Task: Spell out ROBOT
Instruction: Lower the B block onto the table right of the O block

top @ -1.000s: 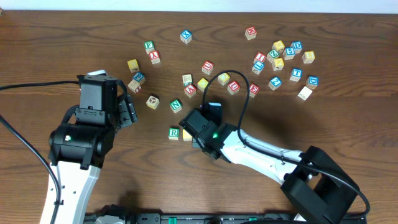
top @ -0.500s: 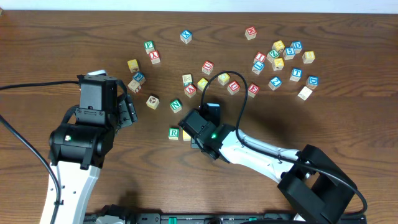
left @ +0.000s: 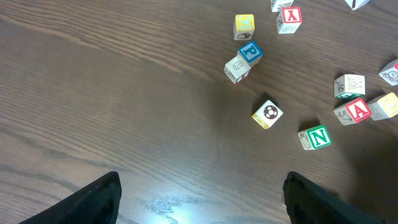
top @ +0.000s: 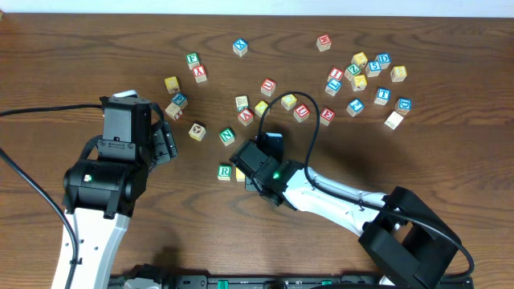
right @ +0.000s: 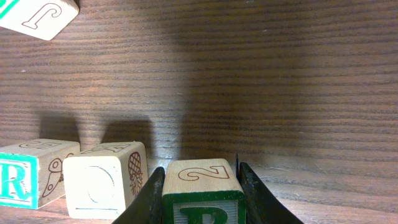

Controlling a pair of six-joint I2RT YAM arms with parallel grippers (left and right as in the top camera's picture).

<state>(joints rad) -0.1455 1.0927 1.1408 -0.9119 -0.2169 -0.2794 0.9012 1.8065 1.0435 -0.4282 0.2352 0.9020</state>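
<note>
Right wrist view: right gripper (right: 200, 186) clenched on a green-lettered cube (right: 200, 179), probably the B, down by the table (right: 280, 74), just right of 1 pale cube (right: 102, 180) and the R cube (right: 25, 180). Risk: its left finger clips the pale cube and skews the row. Right arm reaches low from near right. Left gripper (left: 202, 202) hangs released.

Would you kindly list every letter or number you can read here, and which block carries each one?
"N", green: N cube
"A", red: A cube
"X", red: X cube
"P", blue: P cube
"R", green: R cube
"2": top of gripped cube in right gripper; its front letter is cut off.
Far cluster, overhead: too small to read.
</note>
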